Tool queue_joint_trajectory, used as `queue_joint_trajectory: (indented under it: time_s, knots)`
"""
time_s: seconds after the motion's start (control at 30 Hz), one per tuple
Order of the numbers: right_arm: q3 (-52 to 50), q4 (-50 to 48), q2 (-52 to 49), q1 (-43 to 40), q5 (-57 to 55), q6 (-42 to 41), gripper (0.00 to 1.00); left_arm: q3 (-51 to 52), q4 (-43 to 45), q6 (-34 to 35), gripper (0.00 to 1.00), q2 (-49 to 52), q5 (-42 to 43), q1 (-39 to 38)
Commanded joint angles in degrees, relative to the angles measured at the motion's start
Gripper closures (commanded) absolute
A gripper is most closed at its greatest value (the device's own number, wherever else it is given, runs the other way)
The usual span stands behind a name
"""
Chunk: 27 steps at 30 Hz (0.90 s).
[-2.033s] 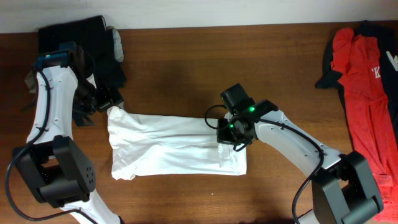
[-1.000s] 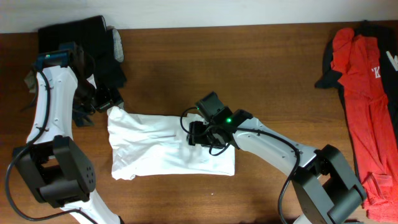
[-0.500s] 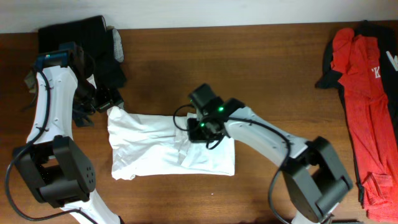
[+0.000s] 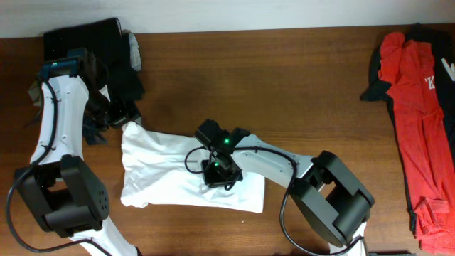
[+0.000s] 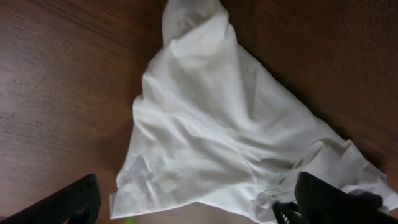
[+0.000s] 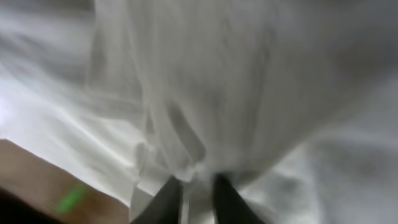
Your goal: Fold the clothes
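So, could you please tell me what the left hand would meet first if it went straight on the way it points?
The left hand would most likely meet the white T-shirt first. Its bunched corner lies right ahead in the wrist view, though depth is unclear.

On the left side: goes up along the table edge, bends in at the top, holds the left gripper (image 4: 122, 116) with fingers (image 5: 74, 200) spread wide. On the right side: stretches far toward the middle, points the right gripper (image 4: 215, 173) down, lets go of the white T-shirt (image 4: 160, 167) with opening fingers (image 6: 166, 199).
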<state>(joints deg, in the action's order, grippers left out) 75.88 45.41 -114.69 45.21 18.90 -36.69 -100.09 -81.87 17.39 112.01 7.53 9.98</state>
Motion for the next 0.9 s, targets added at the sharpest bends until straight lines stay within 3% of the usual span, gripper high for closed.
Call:
queue_joint_trajectory:
  time_s: [0.0, 0.03, 0.07, 0.33, 0.37, 0.43, 0.5, 0.57, 0.87]
  knots:
    - [4.9, 7.23, 4.61, -1.36, -5.11, 1.86, 0.18, -0.39, 0.0, -0.09, 0.01, -0.46, 0.63, -0.24]
    - [6.34, 9.97, 5.73, -2.21, -5.29, 2.45, 0.03, -0.42, 0.15, -0.09, 0.01, -0.46, 0.63, -0.24]
    - [7.41, 11.78, 6.45, -3.02, -5.46, 2.97, 0.01, -0.42, 0.2, -0.09, 0.01, -0.46, 0.63, -0.26]
    - [7.37, 18.91, 8.2, -10.91, -7.39, 7.78, 0.0, -0.39, 0.15, -0.09, 0.01, -0.46, 0.63, -0.24]
    - [6.82, 18.67, 8.2, -11.26, -8.02, 7.76, 0.03, -0.42, 0.15, -0.09, 0.01, -0.46, 0.63, -0.24]
    - [5.27, 17.09, 8.2, -11.54, -7.5, 7.76, 0.32, -0.42, 0.15, -0.09, 0.01, -0.46, 0.63, -0.24]
    - [3.32, 13.49, 8.07, -10.75, -3.96, 7.76, 0.5, -0.42, 0.15, -0.09, 0.01, -0.46, 0.63, -0.24]
    - [1.46, 9.35, 7.54, -9.38, -0.59, 7.45, 0.55, -0.39, 0.13, -0.09, 0.01, -0.46, 0.63, -0.24]
    - [-2.23, -4.39, 4.2, 1.01, 2.97, 0.15, 0.59, -0.39, 0.02, -0.09, 0.01, -0.46, 0.63, -0.24]
